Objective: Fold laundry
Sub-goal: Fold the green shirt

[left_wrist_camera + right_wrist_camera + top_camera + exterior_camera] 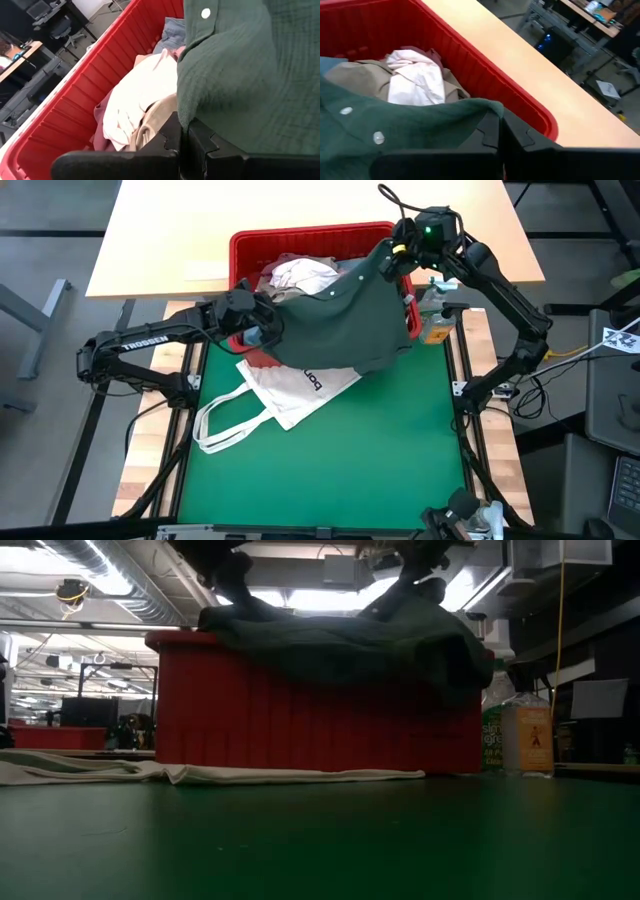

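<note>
A dark green top [350, 315] with white buttons is stretched between my two grippers over the red basket [300, 238] and its near wall. My left gripper [262, 330] is shut on it at the basket's left near corner. My right gripper [392, 258] is shut on it at the basket's right side. Inside the basket lie more laundry pieces: a white one [145, 95], a beige one [360, 77], a pink one [102, 127] and a bit of blue denim [172, 30]. In the low view the green top [350, 640] drapes over the basket's rim. My left gripper pinches an edge of the green top [186, 117] between its two shut fingers, coming from the table's left. The cloth rises from the fingers and spreads away toward the other arm. My right gripper pinches a folded edge of the green top [487, 107] between its shut fingers, slanting down from the right; the cloth sags from there across the basket.
A white tote bag [275, 395] with black lettering lies flat on the green mat [380, 460], partly under the green top's lower hem. A bottle [527, 738] stands right of the basket. Beyond the basket runs a pale wooden tabletop [200, 230].
</note>
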